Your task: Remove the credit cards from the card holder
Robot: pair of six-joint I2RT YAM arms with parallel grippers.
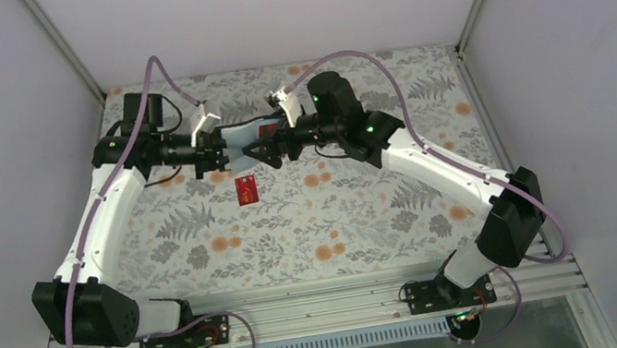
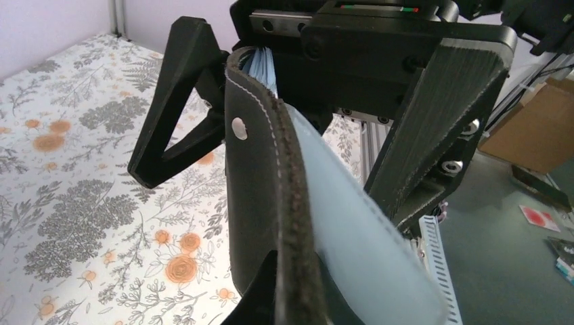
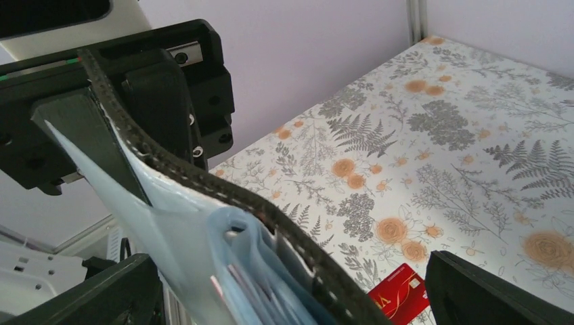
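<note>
The black card holder (image 1: pixel 241 138) hangs open in the air between my two grippers at the back middle of the table. My left gripper (image 1: pixel 222 155) is shut on one end of it; the left wrist view shows its black outer face with a pale snap dot (image 2: pixel 238 126) and its light blue inner face. My right gripper (image 1: pixel 271 150) is open, its fingers (image 3: pixel 487 291) spread wide on either side of the pocket end (image 3: pixel 250 271). Thin reddish edges show inside the blue pockets. One red credit card (image 1: pixel 246 189) lies flat on the table below, and also shows in the right wrist view (image 3: pixel 399 294).
The floral tablecloth (image 1: pixel 339 216) covers the table. Grey walls close in the left, right and back sides. A metal rail (image 1: pixel 309 319) with the arm bases runs along the near edge.
</note>
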